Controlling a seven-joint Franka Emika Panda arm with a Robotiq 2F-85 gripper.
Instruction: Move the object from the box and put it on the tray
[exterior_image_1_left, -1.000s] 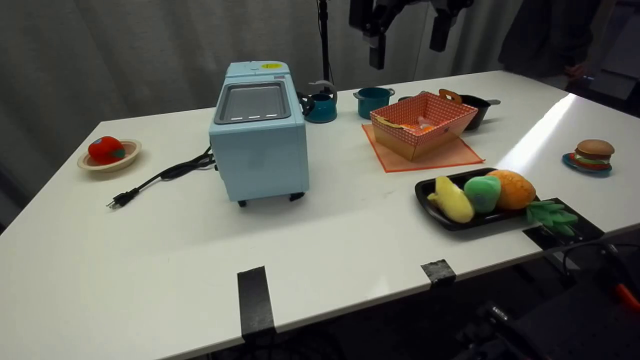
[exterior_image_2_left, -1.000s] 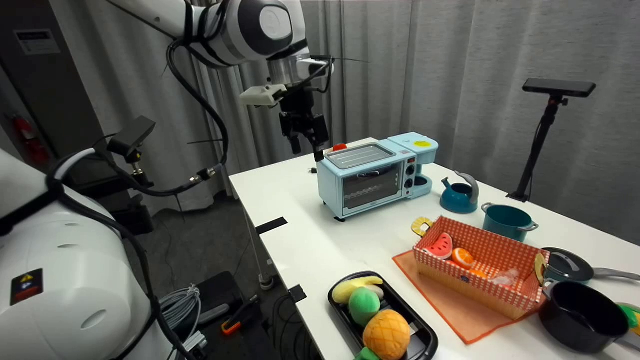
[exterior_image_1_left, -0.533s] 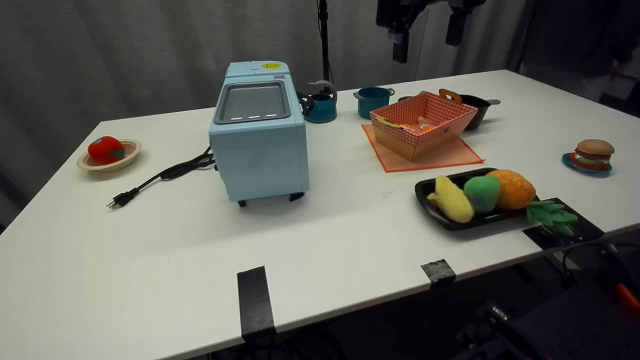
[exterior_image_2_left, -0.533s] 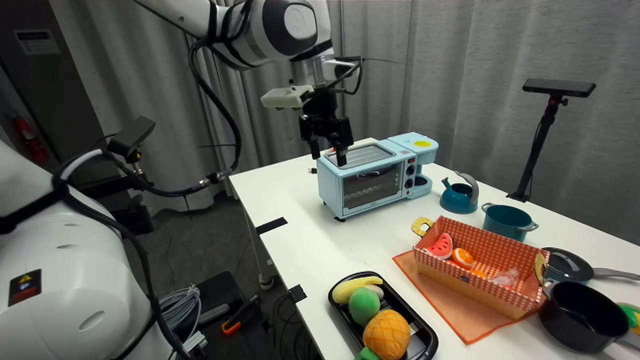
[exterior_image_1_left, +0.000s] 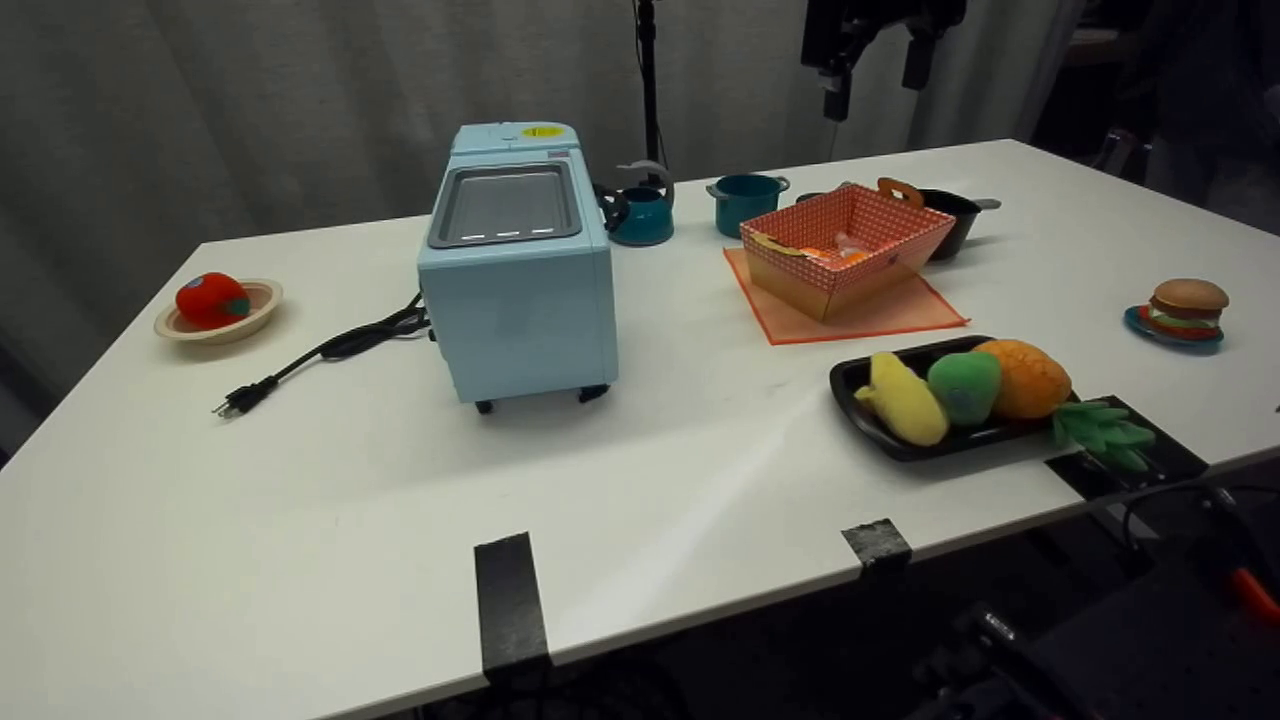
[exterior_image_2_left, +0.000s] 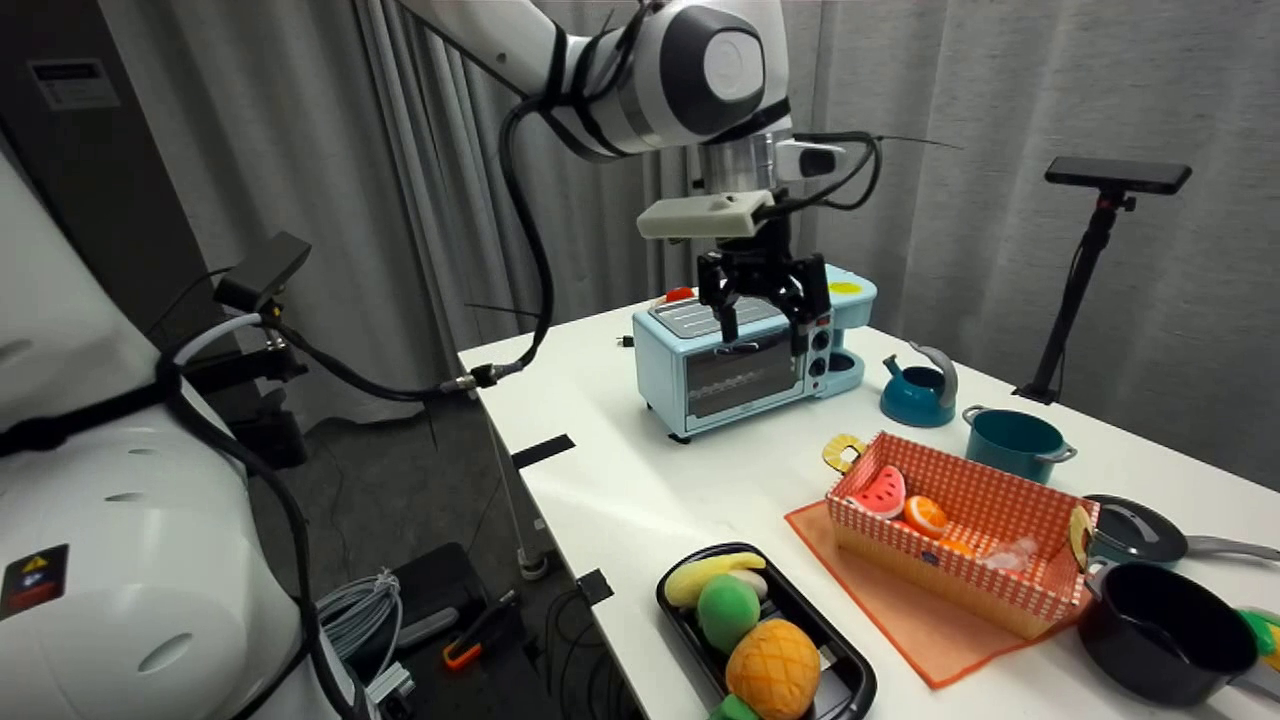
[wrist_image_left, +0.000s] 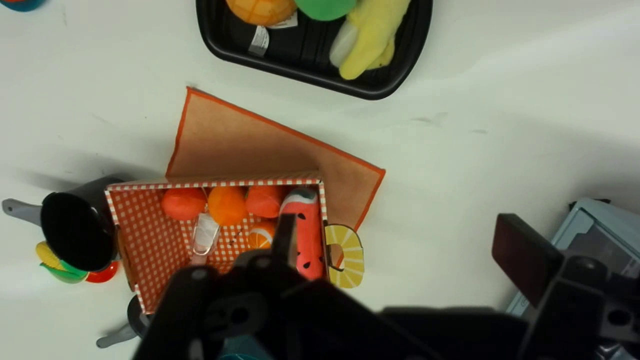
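The box (exterior_image_1_left: 850, 297) is red-checked inside, has flared sides and stands on an orange cloth; it also shows in an exterior view (exterior_image_2_left: 935, 583) and the wrist view (wrist_image_left: 137, 220). In the wrist view two small red pieces lie inside, one at its left (wrist_image_left: 183, 204) and one beside the watermelon slice (wrist_image_left: 263, 201); I cannot tell which is the object. The black tray (exterior_image_2_left: 843, 660) holds a yellow, a green and an orange fruit; its edge shows in the wrist view (wrist_image_left: 300, 75). My gripper (exterior_image_2_left: 765, 338) is open and empty, high above the table, beside the box (wrist_image_left: 399, 220).
A light-blue toaster oven (exterior_image_2_left: 745, 375) stands near the gripper. A teal kettle (exterior_image_2_left: 918, 393), a teal pot (exterior_image_2_left: 1017, 443) and a black pot (exterior_image_2_left: 1165, 630) stand around the box. A burger (exterior_image_1_left: 1187, 310) and a red fruit on a plate (exterior_image_1_left: 215, 300) lie farther off.
The arm and open gripper have moved across from over the table's far end, past the toaster oven, toward the box. The box, tray and their contents have not moved.
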